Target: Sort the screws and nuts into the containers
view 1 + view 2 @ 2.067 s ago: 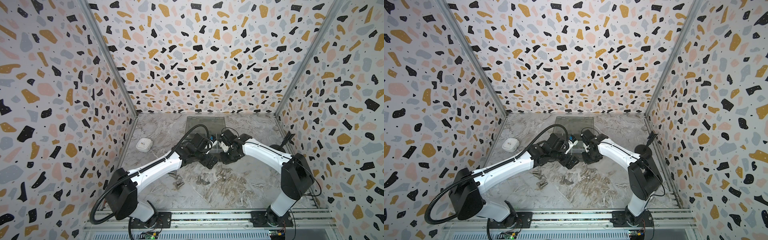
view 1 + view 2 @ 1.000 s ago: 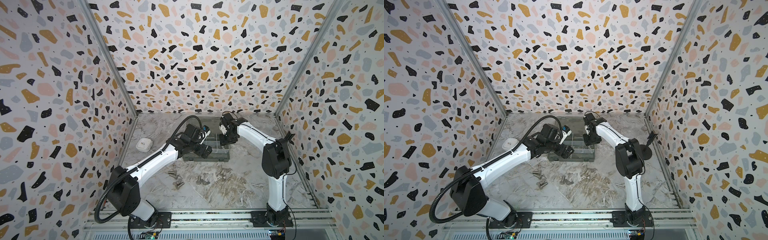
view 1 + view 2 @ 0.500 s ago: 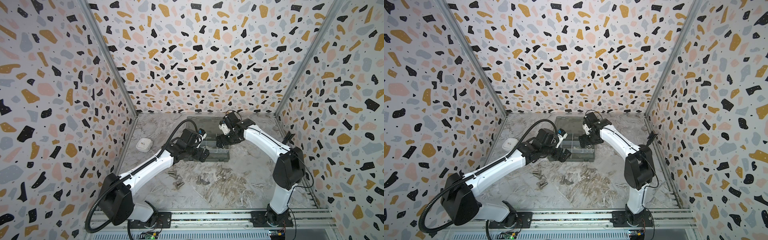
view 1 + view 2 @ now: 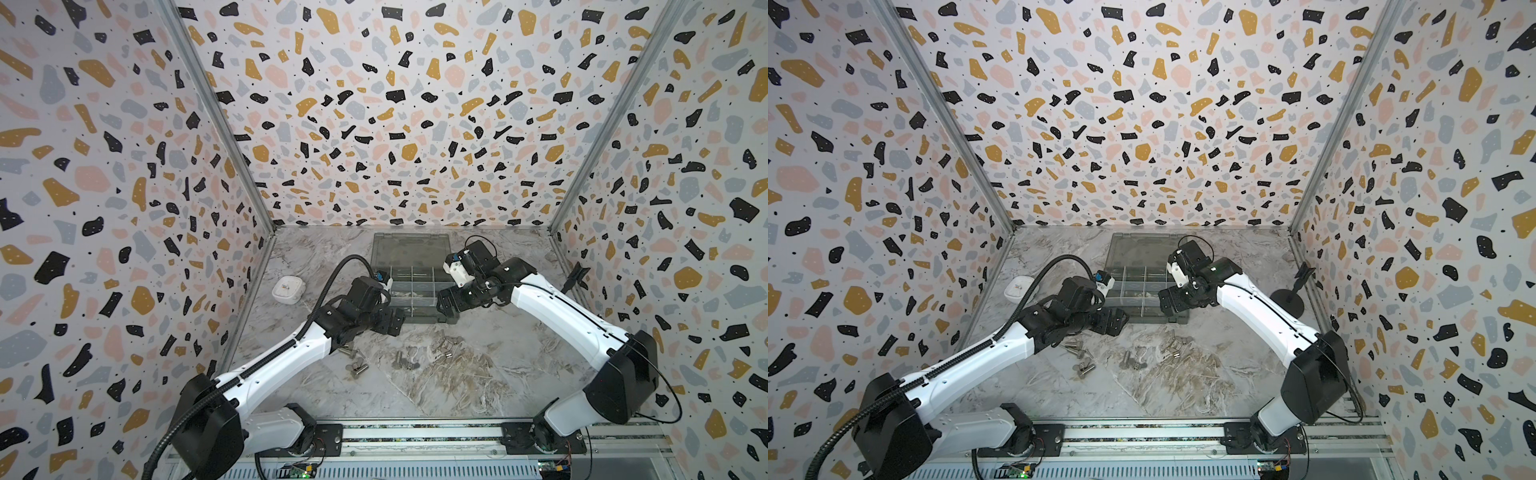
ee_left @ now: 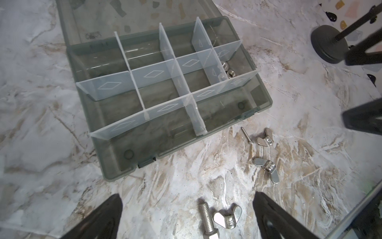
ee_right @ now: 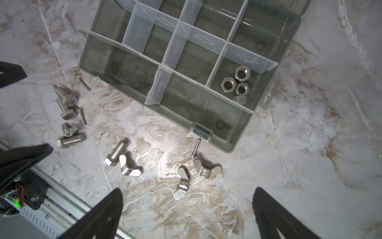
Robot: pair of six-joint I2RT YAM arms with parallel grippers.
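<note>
- Organiser box (image 4: pixel 415 319) (image 4: pixel 1152 321) (image 5: pixel 165 144) (image 6: pixel 227 142): translucent grey, standing on the marbled table (image 4: pixel 478 382) towards the back. Its lid (image 4: pixel 411 247) lies open flat behind it.
- Containers (image 5: pixel 157 97): rectangular compartments in three rows, formed by clear dividers (image 5: pixel 153 73). Most appear bare in both wrist views.
- Hex nuts (image 6: pixel 235 84) (image 5: pixel 227 70): four lie clustered in the end container of the middle row, on the right arm's side.
- Wing nuts (image 6: pixel 203 169) (image 5: pixel 266 167): four lie loose on the table in front of the box, apart from one another. One touches a hex-head screw.
- Hex-head screws (image 6: pixel 115 153) (image 5: pixel 206 219): several lie on their sides on the table, most grouped off the box's front corner on the left arm's side.
- Thin screws (image 6: pixel 196 148) (image 5: pixel 247 136): these lie loose on the table, one near a front latch of the box.
- Left gripper (image 4: pixel 391 322) (image 4: pixel 1113 322) (image 5: pixel 186 194): fingers spread wide with nothing between them, hovering near the box's front left corner.
- Right gripper (image 4: pixel 446 305) (image 4: pixel 1169 303) (image 6: pixel 187 190): fingers likewise spread wide and holding nothing, above the box's front right corner.
- White case (image 4: pixel 288 288) (image 4: pixel 1019 286): sits well to the left of the box.
- Black stand (image 4: pixel 1287 297) (image 5: pixel 328 45): sits to the right of the box.
</note>
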